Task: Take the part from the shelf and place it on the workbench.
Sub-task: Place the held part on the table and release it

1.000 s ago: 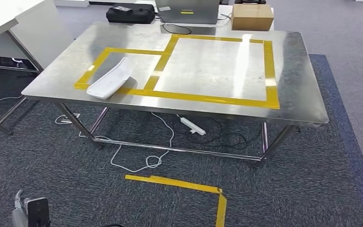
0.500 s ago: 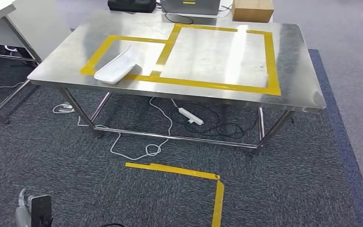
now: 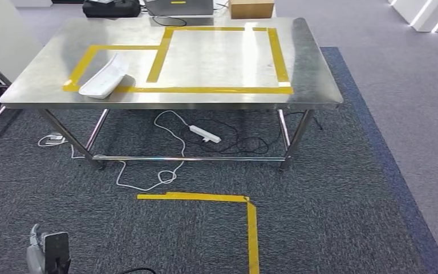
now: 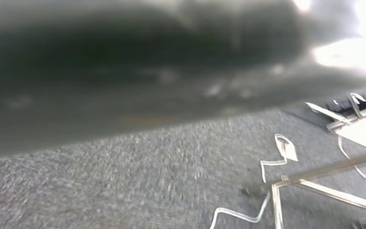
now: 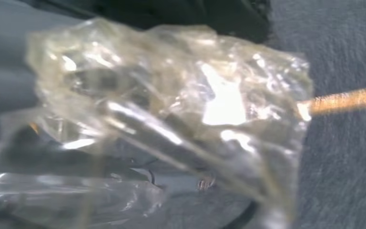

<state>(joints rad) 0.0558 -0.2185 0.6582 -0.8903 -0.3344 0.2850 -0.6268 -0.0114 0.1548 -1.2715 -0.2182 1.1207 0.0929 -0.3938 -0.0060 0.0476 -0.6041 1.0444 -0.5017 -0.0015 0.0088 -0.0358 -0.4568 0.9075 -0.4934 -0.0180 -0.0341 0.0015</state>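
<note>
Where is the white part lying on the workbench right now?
In the head view, the white part lies at the workbench's near-left corner, across the near edge of the smaller yellow tape rectangle.

Clear-bagged part (image 5: 162,124) close against right robot hand.

Glossy brushed-metal workbench (image 3: 313,85), matt white plastic part (image 3: 104,77), crinkled clear glossy plastic bag (image 5: 171,119), rough grey carpet (image 3: 331,217).
</note>
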